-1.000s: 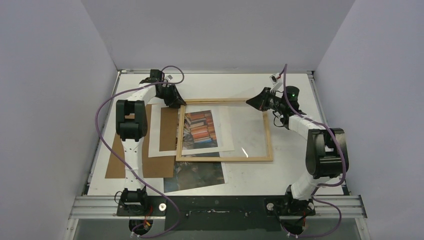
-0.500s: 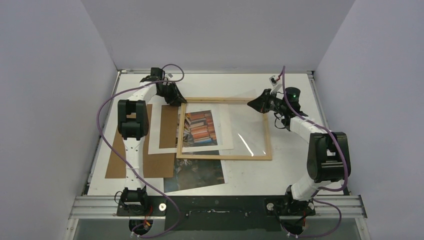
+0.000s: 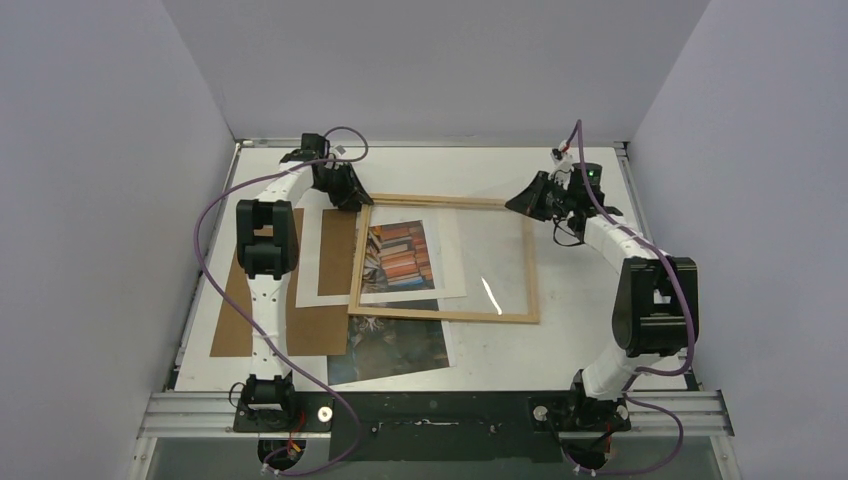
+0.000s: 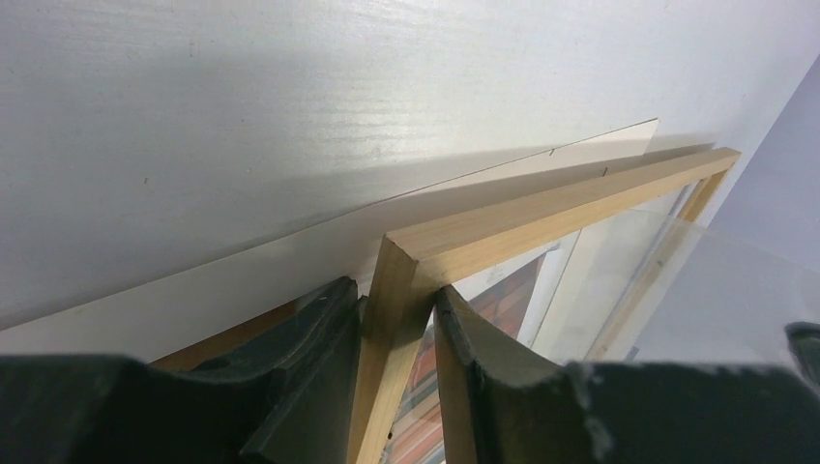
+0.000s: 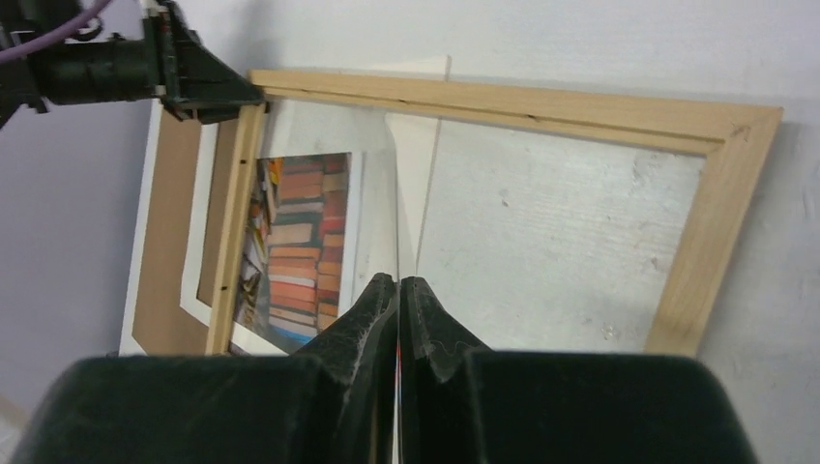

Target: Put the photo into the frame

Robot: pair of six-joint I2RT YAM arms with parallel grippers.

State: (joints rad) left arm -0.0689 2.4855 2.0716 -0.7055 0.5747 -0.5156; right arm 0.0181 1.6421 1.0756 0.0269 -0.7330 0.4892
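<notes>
Left claw (image 3: 350, 200) at far-left corner of frame (image 3: 445, 315), fingers either side of rail, close against wood. Clamped or loose? Cannot tell. Right claw (image 5: 398, 282) pinched together on edge of clear pane (image 4: 696, 280), by far-right corner. Photo (image 3: 400, 350) flat on tabletop (image 3: 590, 330), crossing under frame's near rail, dark end poking out front.

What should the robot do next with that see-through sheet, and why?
Probably the right pincer should lower the clear pane down into the frame. It pinches the pane's edge, the pane hangs tilted over the frame's opening, and the left pincer clasps the frame's far corner.
</notes>
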